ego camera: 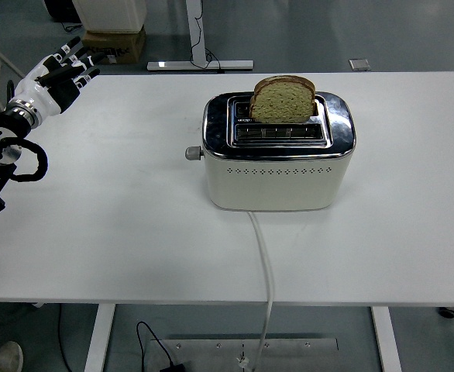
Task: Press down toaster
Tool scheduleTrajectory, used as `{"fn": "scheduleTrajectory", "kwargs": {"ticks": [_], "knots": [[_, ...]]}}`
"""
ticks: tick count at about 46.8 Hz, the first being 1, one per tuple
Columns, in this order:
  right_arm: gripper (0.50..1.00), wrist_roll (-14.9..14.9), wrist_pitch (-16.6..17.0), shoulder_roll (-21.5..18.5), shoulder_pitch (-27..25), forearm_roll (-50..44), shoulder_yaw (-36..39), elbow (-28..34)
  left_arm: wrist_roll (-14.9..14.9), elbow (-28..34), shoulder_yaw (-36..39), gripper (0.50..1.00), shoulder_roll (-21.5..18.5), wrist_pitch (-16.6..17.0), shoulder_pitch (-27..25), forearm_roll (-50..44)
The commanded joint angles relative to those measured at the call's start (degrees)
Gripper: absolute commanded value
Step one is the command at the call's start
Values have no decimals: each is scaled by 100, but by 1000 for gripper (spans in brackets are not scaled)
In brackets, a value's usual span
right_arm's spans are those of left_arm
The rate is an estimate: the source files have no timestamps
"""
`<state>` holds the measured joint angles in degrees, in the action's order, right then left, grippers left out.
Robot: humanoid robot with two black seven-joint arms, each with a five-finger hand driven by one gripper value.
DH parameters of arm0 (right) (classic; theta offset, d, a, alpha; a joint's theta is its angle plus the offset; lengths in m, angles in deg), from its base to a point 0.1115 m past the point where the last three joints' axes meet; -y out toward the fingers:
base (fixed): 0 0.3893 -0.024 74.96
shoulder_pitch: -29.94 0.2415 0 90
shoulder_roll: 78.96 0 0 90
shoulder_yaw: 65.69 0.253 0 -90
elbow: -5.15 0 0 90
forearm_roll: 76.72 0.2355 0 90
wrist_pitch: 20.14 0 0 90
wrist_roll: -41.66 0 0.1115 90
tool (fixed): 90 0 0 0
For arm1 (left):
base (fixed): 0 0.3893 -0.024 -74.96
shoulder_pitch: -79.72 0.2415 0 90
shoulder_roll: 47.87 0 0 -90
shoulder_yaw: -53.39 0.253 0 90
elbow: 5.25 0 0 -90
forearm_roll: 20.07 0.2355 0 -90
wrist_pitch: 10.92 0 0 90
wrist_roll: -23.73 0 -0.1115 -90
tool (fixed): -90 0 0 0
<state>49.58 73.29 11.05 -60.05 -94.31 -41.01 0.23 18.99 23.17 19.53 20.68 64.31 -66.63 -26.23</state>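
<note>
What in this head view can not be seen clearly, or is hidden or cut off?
- White power cord: passes the table's near edge; its plug is not visible.
- Slice of brown bread: lower part hidden inside the cream toaster with chrome top.
- Left hand: its arm is cut off by the left edge.
- Right arm: outside the view.

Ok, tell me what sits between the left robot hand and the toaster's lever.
Nothing: in the head view, only bare white table separates the left robot hand, open at the far left edge, from the lever on the toaster.
</note>
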Motion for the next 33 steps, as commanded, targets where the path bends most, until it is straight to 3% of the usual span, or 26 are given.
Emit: {"fn": "scheduleTrajectory", "kwargs": {"ticks": [1, 33], "knots": [[1000, -1, 0, 0, 8, -8, 10, -1, -1, 14, 2, 1000, -8, 0, 1, 1], [998, -1, 0, 0, 8, 1, 10, -1, -1, 67, 11, 1000, -35, 9, -16, 1]]}}
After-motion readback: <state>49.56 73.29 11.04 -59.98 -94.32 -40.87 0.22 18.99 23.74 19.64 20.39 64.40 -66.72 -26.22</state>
